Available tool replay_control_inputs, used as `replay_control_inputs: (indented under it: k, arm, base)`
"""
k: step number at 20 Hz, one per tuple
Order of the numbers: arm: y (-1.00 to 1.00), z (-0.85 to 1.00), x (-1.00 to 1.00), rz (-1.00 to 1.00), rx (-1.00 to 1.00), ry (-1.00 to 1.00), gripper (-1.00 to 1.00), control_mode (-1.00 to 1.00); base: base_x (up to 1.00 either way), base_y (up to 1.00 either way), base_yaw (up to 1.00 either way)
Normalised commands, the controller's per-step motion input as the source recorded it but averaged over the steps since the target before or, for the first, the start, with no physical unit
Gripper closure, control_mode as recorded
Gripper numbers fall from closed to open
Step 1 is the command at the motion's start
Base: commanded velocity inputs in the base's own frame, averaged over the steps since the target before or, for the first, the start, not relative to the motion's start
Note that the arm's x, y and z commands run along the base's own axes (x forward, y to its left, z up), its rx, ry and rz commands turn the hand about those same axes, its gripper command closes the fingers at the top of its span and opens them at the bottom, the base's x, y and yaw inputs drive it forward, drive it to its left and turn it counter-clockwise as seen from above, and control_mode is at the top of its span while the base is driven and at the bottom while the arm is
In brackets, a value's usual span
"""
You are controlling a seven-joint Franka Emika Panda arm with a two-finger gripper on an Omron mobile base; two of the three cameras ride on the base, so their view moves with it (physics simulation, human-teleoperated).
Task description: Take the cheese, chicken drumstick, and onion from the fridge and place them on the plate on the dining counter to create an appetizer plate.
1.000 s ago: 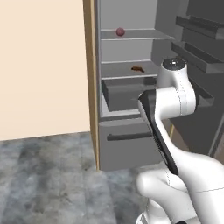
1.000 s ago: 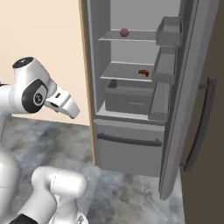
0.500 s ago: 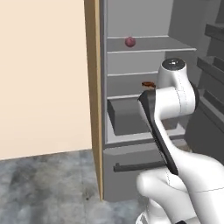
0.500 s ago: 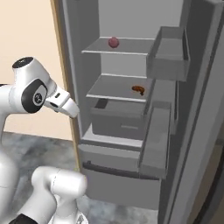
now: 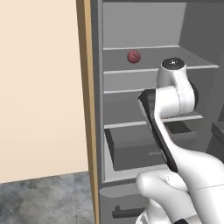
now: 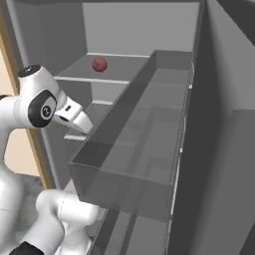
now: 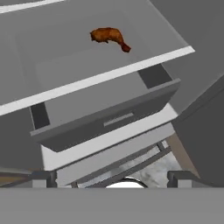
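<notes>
**Open gripper faces the fridge shelves; drumstick and onion in sight**

Left base view: the fridge (image 5: 144, 144) takes up the right half of the frame, its door side open. The onion (image 5: 134, 56) sits alone on an upper shelf, at upper centre of the picture. The white arm rises from the lower right and covers the middle shelves. A round, smooth, firm ball like this would likely roll if nudged and slip if pinched off-centre; I judge a grip square across its widest part to be safest.

Right base view: the onion (image 6: 99, 63) shows at upper left, resting on its shelf. A large grey door bin (image 6: 134, 164) crosses the middle of the frame. The arm's wrist is at centre left, pointing toward the shelves.

Hand view: the chicken drumstick (image 7: 109, 36) lies on a light grey shelf at upper centre, thick end to the left, thin bone stub to the lower right. Below it the grey drawer (image 7: 105, 122) juts out. The gripper (image 7: 111, 179) stands wide apart, holding nothing, its tips at the bottom edge. The drumstick looks light and rigid but irregular; the thick meaty end gives the jaws more to close on than the narrow stub, which could pivot or slide out. The cheese I cannot make out.
</notes>
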Motion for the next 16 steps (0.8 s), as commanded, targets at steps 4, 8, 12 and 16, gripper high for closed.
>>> replay_control_inputs:
  k: [4,8,12,16]
  arm:
    - [-0.39,-0.2,0.28,0.01,-0.01,0.0,-1.0,-1.0]
    - [-0.46,-0.39,0.03,0.09,-0.13,-0.22,-1.0,-1.0]
    - [-0.77,-0.33,0.56,0.07,-0.1,-0.19,-1.0,-1.0]
    - [-0.82,-0.33,0.99,0.02,0.0,-0.01,-1.0,-1.0]
  base:
    - [0.0,0.0,0.0]
    - [0.0,0.0,0.0]
    - [0.0,0.0,0.0]
    - [0.0,0.0,0.0]
